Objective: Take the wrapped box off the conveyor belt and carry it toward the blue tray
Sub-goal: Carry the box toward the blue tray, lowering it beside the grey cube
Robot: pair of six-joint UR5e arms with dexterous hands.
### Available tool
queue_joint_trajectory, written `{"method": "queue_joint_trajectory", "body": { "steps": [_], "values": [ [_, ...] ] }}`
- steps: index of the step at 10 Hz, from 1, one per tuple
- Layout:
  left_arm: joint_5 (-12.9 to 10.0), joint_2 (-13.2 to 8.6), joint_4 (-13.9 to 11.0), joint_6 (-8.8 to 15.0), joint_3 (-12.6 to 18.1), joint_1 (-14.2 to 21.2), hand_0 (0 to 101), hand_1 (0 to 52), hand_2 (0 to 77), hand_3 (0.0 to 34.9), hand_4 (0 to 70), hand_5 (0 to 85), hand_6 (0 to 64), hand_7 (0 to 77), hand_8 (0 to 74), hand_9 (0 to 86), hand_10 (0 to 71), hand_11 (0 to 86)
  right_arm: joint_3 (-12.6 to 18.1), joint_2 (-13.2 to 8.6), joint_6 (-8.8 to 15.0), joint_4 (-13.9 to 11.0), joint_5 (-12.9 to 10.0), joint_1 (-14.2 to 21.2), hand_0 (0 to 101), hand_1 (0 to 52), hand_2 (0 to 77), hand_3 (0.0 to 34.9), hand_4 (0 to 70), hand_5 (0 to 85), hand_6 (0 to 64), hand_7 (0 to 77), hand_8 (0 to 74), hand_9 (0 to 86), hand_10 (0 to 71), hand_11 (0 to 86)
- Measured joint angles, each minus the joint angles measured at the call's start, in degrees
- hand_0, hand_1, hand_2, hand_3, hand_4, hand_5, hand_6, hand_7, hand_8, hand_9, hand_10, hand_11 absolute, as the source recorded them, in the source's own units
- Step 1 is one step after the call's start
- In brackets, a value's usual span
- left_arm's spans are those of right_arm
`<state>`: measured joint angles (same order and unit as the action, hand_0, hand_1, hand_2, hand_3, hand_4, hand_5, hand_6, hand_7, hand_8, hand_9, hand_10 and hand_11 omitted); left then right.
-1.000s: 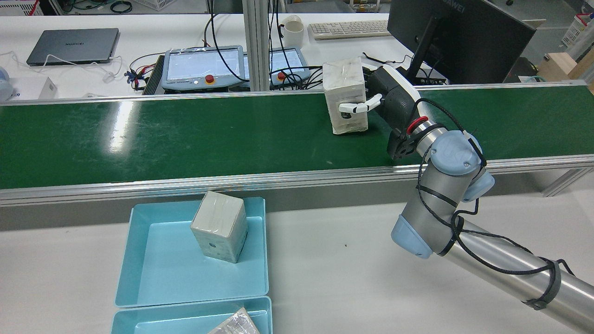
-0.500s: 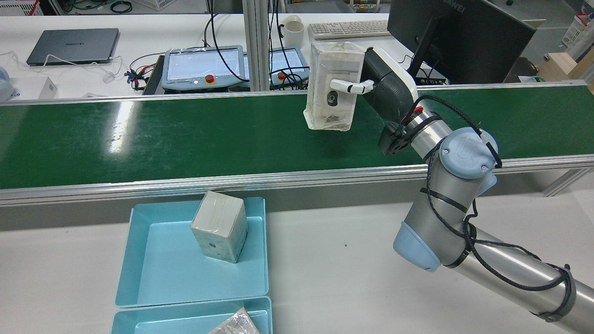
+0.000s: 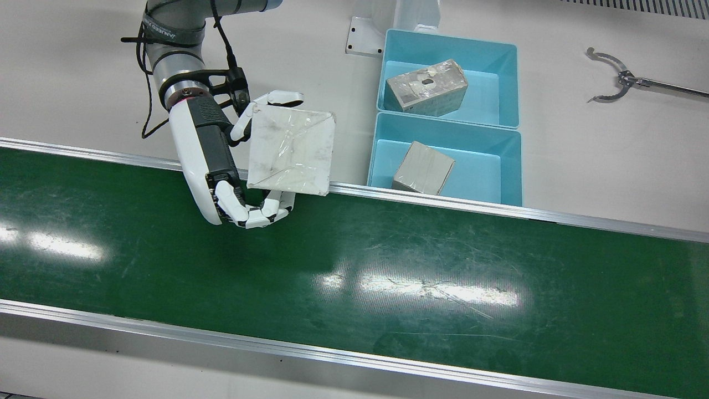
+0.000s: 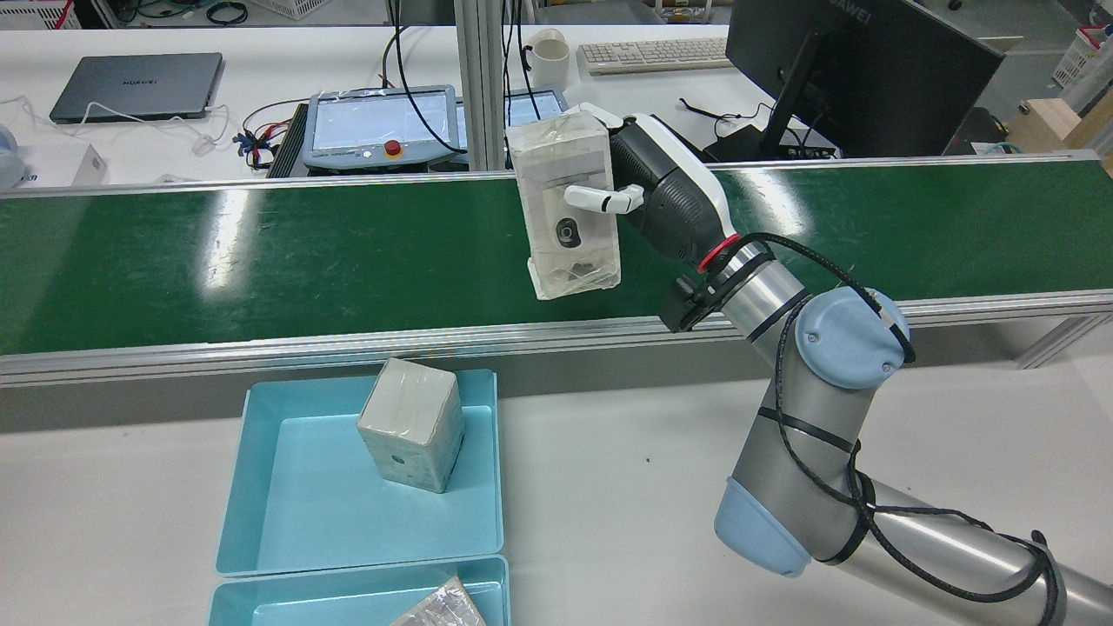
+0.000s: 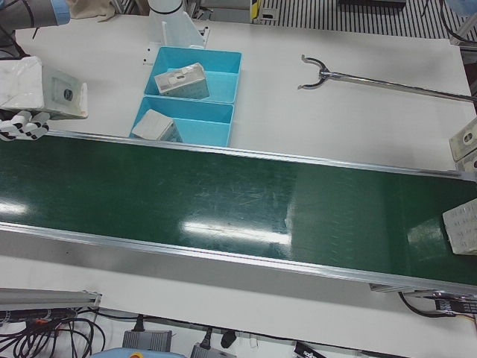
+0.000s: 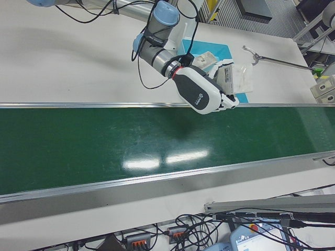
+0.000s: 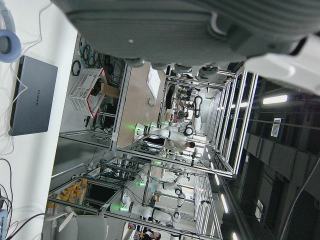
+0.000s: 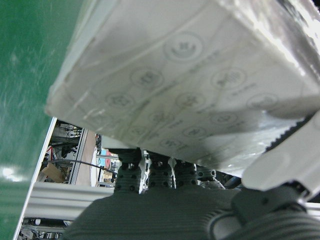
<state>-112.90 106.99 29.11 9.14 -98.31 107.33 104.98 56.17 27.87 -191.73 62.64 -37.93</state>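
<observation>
The wrapped box [image 4: 569, 213] is white, covered in clear film, and held in the air over the green conveyor belt [image 4: 261, 252] near its robot-side edge. My right hand [image 4: 669, 204] is shut on it from the side, fingers on its far face and thumb on its near face. In the front view the box [image 3: 291, 149] hangs over the belt's edge, with the hand [image 3: 221, 160] on its left. The blue tray [image 3: 482, 172] lies to the right of it there. The right hand view is filled by the box [image 8: 190, 75]. My left hand [image 7: 165, 25] shows only as a grey palm.
The near blue tray [image 4: 296, 504] holds a wrapped box [image 4: 409, 426]; a second tray [image 3: 493, 100] behind it holds another [image 3: 426, 87]. Another wrapped box [image 5: 462, 231] sits at the belt's far end. A grabber tool [image 3: 620, 83] lies on the table. Teach pendants [image 4: 383, 126] stand beyond the belt.
My right hand has lifted the box off the belt and carried it left and toward the robot-side edge in the rear view. The arm has swung with it.
</observation>
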Motion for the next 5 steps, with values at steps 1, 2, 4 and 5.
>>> {"method": "queue_joint_trajectory", "body": {
  "steps": [1,2,4,5],
  "values": [
    [0.0,0.0,0.0,0.0,0.0,0.0,0,0.0,0.5,0.0,0.0,1.1,0.0,0.5,0.5,0.0,0.5,0.5,0.0,-0.7,0.8,0.4,-0.5,1.7,43,0.5,32.7,0.0,8.7,69.8,42.0,48.0,57.8,71.4,58.9,70.4],
    [0.0,0.0,0.0,0.0,0.0,0.0,0,0.0,0.5,0.0,0.0,1.1,0.0,0.0,0.5,0.0,0.5,0.5,0.0,-1.4,1.8,1.2,-1.1,3.6,43,0.5,30.0,0.0,7.6,69.8,42.0,47.5,56.2,68.7,56.2,70.4],
    [0.0,0.0,0.0,0.0,0.0,0.0,0,0.0,0.5,0.0,0.0,1.1,0.0,0.0,0.5,0.0,0.5,0.5,-0.1,-2.2,3.8,3.1,-3.9,7.7,43,0.5,27.3,0.0,7.1,69.8,42.0,47.5,51.3,61.6,51.8,70.4],
    [0.0,0.0,0.0,0.0,0.0,0.0,0,0.0,0.5,0.0,0.0,1.1,0.0,0.0,0.5,0.0,0.5,0.5,-0.1,-3.0,5.3,3.9,-5.4,9.8,43,0.5,27.3,0.0,7.1,69.8,42.0,47.5,51.3,61.6,49.6,70.4]
  ]
}}
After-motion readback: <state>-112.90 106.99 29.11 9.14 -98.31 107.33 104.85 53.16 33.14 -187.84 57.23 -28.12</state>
